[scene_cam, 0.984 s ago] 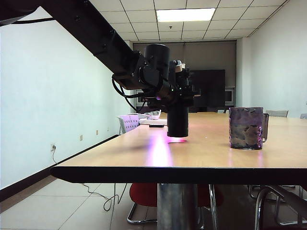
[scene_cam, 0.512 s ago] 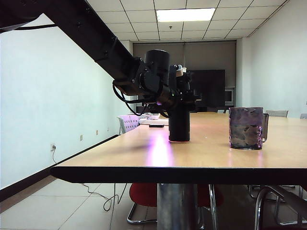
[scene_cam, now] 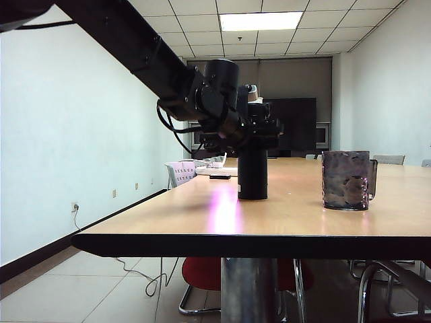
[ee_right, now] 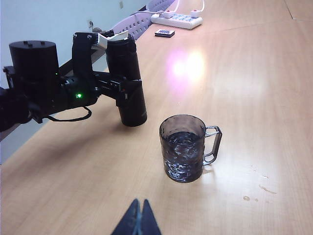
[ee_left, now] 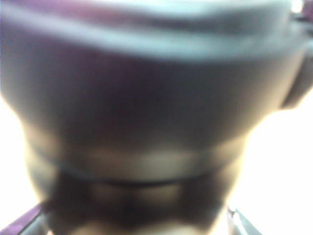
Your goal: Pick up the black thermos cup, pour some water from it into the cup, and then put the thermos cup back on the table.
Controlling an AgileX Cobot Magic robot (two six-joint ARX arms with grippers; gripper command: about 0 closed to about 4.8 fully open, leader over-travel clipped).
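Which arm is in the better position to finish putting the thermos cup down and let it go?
The left. Its left gripper is around the black thermos cup, which stands on the table. The right gripper hangs shut, apart from it, on the near side of the cup.

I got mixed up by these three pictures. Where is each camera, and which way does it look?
Exterior view: low at the table edge, looking along it; shows the left arm.
Left wrist view: on the left arm, pressed against the blurry thermos.
Right wrist view: above the table, looking down; right gripper fingers shut.
Shared by exterior and right wrist: thermos, cup, left gripper.
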